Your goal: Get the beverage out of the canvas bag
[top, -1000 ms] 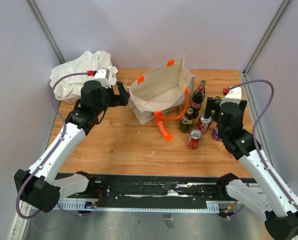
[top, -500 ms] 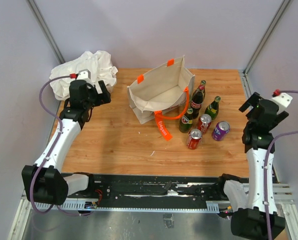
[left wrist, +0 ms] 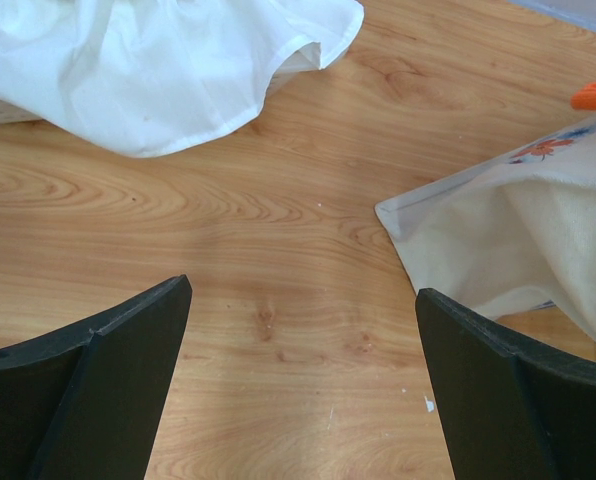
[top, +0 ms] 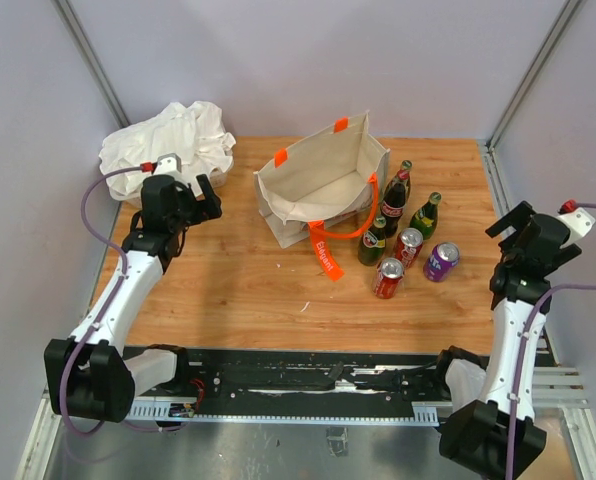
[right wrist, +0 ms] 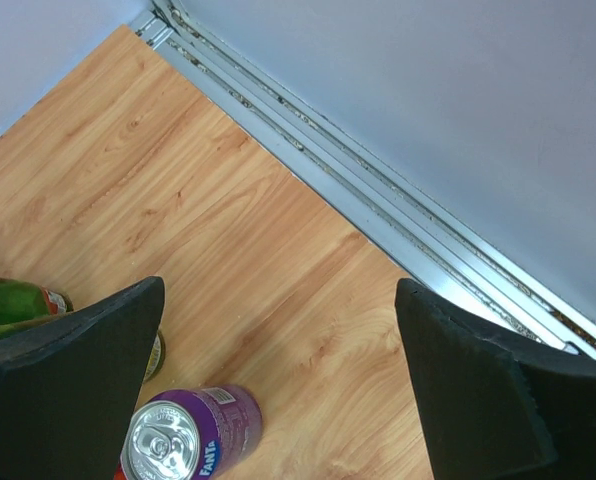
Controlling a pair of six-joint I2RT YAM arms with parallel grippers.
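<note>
The cream canvas bag (top: 323,185) with orange handles lies open at the table's centre back, and its inside looks empty. Its corner also shows in the left wrist view (left wrist: 518,250). To its right stand three glass bottles (top: 394,205), two red cans (top: 389,277) and a purple Fanta can (top: 441,261), also in the right wrist view (right wrist: 188,440). My left gripper (top: 206,197) is open and empty, left of the bag. My right gripper (top: 513,222) is open and empty, right of the purple can near the table's right edge.
A crumpled white cloth bundle (top: 168,140) lies at the back left, also in the left wrist view (left wrist: 168,60). A metal rail (right wrist: 378,190) runs along the table's right edge below the grey wall. Bare wood lies in front of the bag and cans.
Both arms have drawn back from the bag and drinks toward the table's sides. The purple can now stands free beside the red cans. The bag has not moved.
</note>
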